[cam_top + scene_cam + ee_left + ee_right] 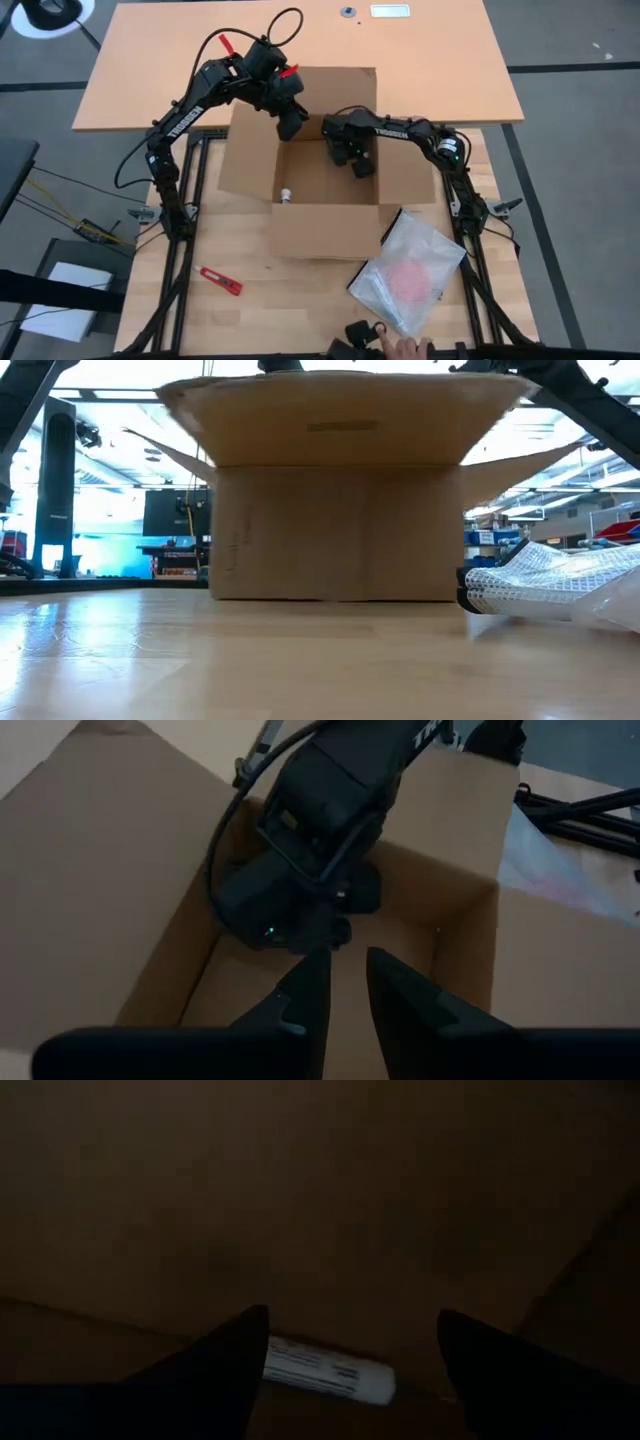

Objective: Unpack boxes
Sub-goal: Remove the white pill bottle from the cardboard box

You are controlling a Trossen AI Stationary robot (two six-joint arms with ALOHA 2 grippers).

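The brown cardboard carton (320, 230) stands open at mid-table, its four flaps spread out; the low view shows its near wall (340, 530). My left gripper (292, 125) hovers over the carton's far-left part, fingers (310, 990) a narrow gap apart and touching nothing. My right gripper (360, 165) reaches down into the carton, wide open. Ahead of its fingers, a small white labelled tube (330, 1370) lies on the carton floor against a wall. Another white thing shows in the high view (286, 195), at the near-left inner corner.
A clear plastic bag (410, 270) with something pink inside lies on the table right of the carton's near flap; it also shows in the low view (560, 585). A red tool (220, 282) lies near-left of the carton. A person's hand (395, 345) is at the near edge.
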